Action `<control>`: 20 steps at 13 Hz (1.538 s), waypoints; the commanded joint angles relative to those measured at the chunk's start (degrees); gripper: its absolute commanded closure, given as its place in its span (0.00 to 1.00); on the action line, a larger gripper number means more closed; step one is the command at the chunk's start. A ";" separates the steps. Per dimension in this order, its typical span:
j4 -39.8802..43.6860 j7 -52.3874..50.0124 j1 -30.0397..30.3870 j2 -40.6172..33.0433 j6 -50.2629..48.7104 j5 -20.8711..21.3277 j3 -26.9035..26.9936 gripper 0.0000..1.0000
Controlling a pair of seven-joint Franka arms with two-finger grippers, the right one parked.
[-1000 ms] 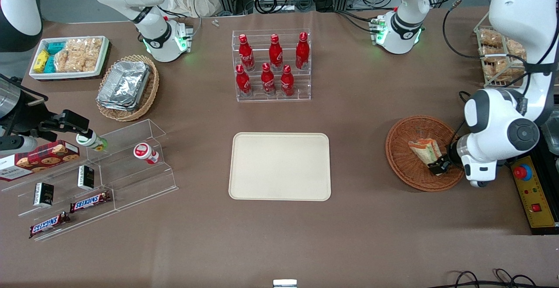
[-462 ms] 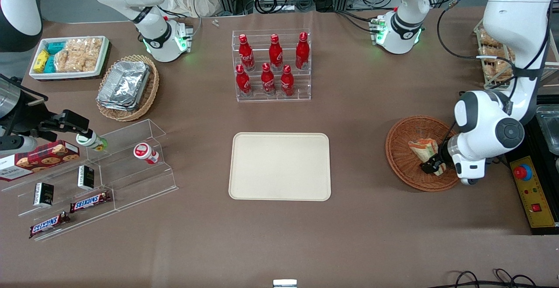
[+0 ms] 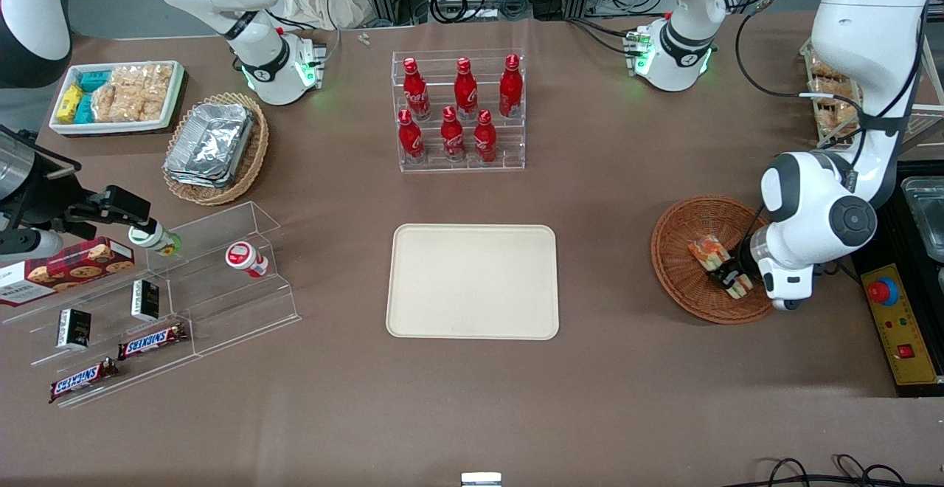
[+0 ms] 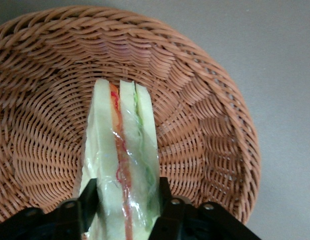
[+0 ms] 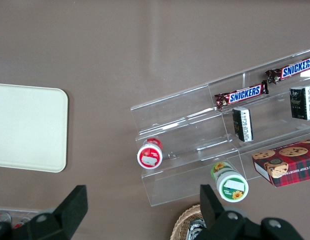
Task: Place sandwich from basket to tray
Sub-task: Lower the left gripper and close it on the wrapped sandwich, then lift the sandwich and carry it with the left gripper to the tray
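Your claw (image 4: 129, 207) sits low over the basket (image 3: 682, 280), closed snugly on the sandwich (image 4: 122, 155): one finger (image 4: 87, 202) presses the outer bread face, its mate the opposite face. The sandwich stands on edge between them, filling layers showing, its free end pointing away from the claw across the woven bottom; you can't tell whether it touches the weave. The tray (image 3: 472, 281) lies on the surface well apart, toward the parked arm's end.
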 commanded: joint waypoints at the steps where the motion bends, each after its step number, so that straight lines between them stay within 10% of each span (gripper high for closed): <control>1: 1.24 -0.34 -1.47 -3.26 -3.10 0.34 -0.25 1.00; 10: 35.07 -1.30 -18.59 8.40 -24.22 -0.36 -2.97 0.98; 20: 35.62 2.30 -24.32 20.02 -12.80 -1.67 -8.07 0.97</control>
